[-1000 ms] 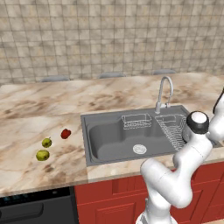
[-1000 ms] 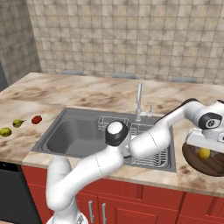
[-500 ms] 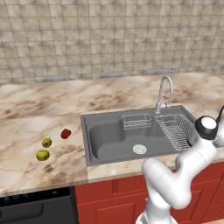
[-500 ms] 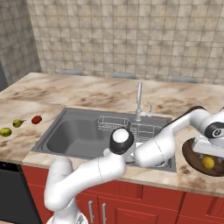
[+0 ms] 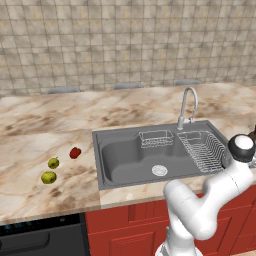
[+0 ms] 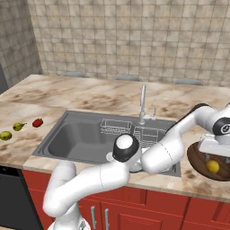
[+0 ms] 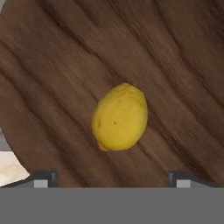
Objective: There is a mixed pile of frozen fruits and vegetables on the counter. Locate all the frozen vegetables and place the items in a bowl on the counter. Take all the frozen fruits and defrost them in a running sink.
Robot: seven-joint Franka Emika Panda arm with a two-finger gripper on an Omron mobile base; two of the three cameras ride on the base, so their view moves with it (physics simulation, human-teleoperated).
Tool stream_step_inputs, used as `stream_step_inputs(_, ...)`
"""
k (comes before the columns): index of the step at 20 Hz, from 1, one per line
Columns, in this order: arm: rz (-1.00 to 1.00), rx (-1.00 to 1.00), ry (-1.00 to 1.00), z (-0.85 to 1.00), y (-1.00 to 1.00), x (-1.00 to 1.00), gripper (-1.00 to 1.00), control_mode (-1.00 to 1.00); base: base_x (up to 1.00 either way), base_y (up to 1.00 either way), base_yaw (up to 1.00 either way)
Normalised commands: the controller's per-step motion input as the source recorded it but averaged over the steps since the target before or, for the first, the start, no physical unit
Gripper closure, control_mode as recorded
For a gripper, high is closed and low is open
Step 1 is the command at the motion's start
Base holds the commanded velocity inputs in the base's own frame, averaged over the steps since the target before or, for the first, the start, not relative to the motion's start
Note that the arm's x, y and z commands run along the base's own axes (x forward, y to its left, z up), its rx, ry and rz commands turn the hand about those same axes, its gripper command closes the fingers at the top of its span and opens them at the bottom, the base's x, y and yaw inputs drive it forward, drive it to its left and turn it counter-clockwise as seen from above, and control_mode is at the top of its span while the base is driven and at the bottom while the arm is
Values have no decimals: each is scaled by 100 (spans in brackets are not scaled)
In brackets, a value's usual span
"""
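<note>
My gripper (image 6: 215, 153) hangs open just above the dark brown bowl (image 6: 196, 162) at the right end of the counter (image 6: 67, 92). The yellow-orange vegetable (image 6: 212, 166) lies loose on the bowl's floor. In the hand view the same vegetable (image 7: 120, 117) rests on the wood-grained bowl (image 7: 52, 74), with my gripper (image 7: 113, 179) spread wide and touching nothing. Left of the sink (image 5: 125, 157) sit the red vegetable (image 5: 75, 152) and two yellow-green fruits (image 5: 53, 162) (image 5: 48, 177). From the right base view the red vegetable (image 6: 37, 122) and the fruits (image 6: 18, 126) (image 6: 5, 135) sit far left.
A curved chrome faucet (image 5: 187, 102) stands behind the sink, shut off. A wire basket (image 5: 155, 138) and a wire rack (image 5: 202, 147) sit in the basin's right half. My arm arches over the sink's right front corner. A tiled wall backs the counter.
The jaws have opened and the yellow-orange vegetable has dropped from them into the bowl. The arm's elbow has swung to the right and lower.
</note>
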Motion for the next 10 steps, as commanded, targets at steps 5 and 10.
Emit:
stream_step_inputs(5,2,-8,-2,39,49,-52,-100,-100,0,0,0)
stream_step_inputs(10,3,-4,0,16,67,-46,-100,-100,0,0,0)
